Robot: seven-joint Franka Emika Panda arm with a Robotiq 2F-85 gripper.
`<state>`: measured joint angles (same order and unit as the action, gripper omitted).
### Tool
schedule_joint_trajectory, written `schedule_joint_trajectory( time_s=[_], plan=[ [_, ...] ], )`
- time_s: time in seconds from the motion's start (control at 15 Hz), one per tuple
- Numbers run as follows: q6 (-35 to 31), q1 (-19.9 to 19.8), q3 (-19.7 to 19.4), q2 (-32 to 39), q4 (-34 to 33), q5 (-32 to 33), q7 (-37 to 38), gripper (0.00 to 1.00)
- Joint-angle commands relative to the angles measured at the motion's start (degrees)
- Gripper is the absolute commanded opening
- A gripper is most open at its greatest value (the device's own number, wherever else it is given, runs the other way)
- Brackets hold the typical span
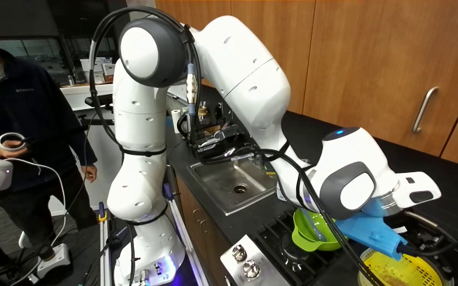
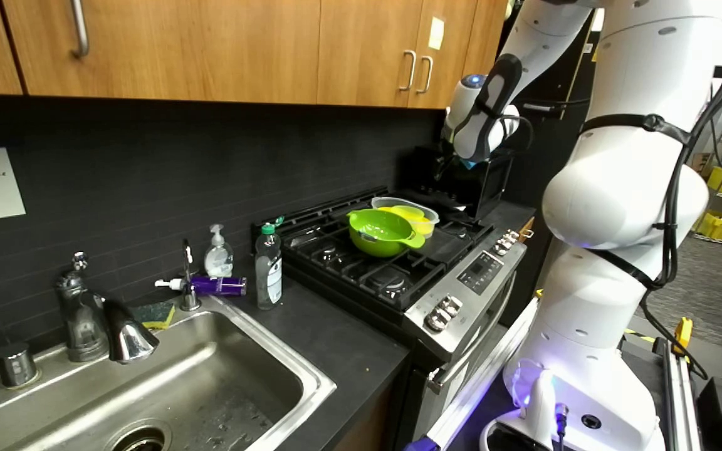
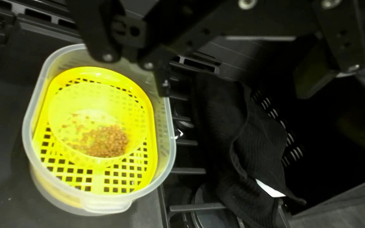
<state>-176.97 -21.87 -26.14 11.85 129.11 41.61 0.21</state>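
My gripper comes in from the top of the wrist view with its jaws wide apart and nothing between them. In an exterior view the gripper hangs above the back of the stove. Nearest is a clear plastic tub. In it sits a yellow perforated basket, holding a translucent yellow bowl with small brown-orange grains. The left finger overlaps the tub's right rim in view; contact cannot be told. A black ribbed cloth lies right of the tub, below the jaws.
A green bowl with a greyish utensil stands on the stove beside the tub. A black boxy appliance stands beyond. A sink, clear bottle and purple bottle are nearby. Wooden cabinets hang above.
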Motion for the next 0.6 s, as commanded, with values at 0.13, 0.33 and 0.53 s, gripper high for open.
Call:
schedule_joint_trajectory(
  time_s=[0.13, 0.33, 0.53],
  plan=[
    [-3.2, -7.1, 10.5, -1.3, 4.8, -10.5, -16.6, 1.00],
    [-3.1, -18.1, 24.3, -0.8, 6.4, -22.5, -28.5, 1.00],
    [-1.0, -29.3, 38.1, 1.3, 4.7, -36.5, -41.5, 1.00]
  ],
)
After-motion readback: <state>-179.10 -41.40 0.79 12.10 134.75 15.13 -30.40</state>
